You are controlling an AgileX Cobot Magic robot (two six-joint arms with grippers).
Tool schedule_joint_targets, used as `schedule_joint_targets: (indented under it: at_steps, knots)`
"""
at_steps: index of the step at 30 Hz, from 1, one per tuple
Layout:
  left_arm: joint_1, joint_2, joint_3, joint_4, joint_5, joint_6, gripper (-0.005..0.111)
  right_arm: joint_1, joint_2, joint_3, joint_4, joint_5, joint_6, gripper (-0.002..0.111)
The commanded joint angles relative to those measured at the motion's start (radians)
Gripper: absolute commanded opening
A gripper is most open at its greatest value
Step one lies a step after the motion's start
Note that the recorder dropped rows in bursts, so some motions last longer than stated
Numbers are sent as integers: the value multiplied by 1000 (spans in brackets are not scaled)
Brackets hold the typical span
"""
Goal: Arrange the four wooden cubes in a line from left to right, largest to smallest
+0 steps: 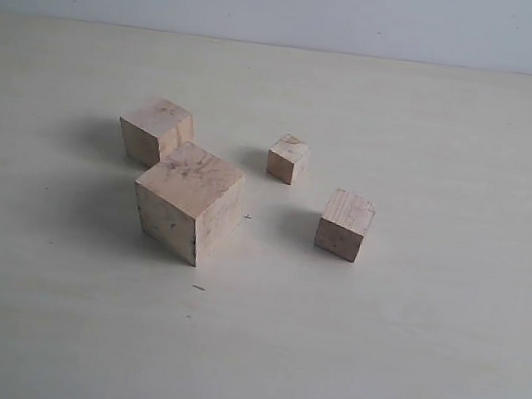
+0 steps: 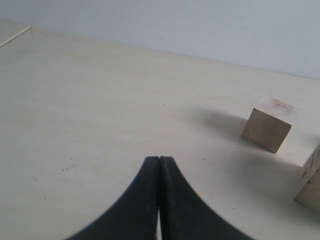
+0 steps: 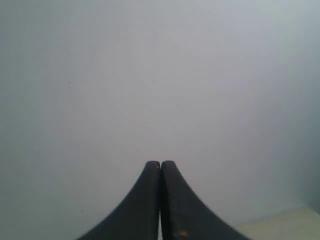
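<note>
Beyond the closed left gripper (image 2: 159,159) sits a cube (image 2: 267,131) (perhaps second-largest); closed right gripper (image 3: 160,163) faces wall (image 3: 150,75).

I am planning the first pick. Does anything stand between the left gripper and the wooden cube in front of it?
Nothing visible does. In the left wrist view only bare table lies between the shut left gripper and the second-largest cube. The largest cube stands near it, off the direct line.
</note>
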Motion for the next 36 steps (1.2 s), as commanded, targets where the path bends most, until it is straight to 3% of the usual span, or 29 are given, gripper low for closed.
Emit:
schedule_joint_targets:
  at_steps: [1, 3, 8, 10, 13, 23, 27, 30, 32, 36]
  knots:
    - [-3, -5, -1, -7, -3, 3, 0, 2, 261, -276, 22, 346, -88, 0]
    - [-3, -5, -1, -7, -3, 3, 0, 15, 387, -374, 112, 470, -207, 0]
    - [-3, -5, -1, -7, -3, 3, 0, 148, 660, -503, 433, 816, -757, 0]
    - [-3, -5, -1, -7, -3, 3, 0, 197, 753, -510, 480, 907, -830, 0]
    - [-3, -5, -1, -7, -3, 3, 0, 263, 878, -510, 483, 969, -780, 0]
    - [-3, -5, -1, -7, -3, 3, 0, 315, 1081, -510, 730, 775, -783, 0]
    - [-3, -5, -1, -7, -3, 3, 0, 330, 1134, -510, 808, 775, -1033, 1]
    - [-3, -5, -1, -7, -3, 3, 0, 402, 1178, -510, 808, 764, -1099, 11]
    - [-3, -5, -1, -7, -3, 3, 0, 471, 1220, -522, 789, 743, -1118, 23]
    - [-3, -5, -1, -7, -3, 3, 0, 574, 1306, -550, 720, 659, -1142, 58]
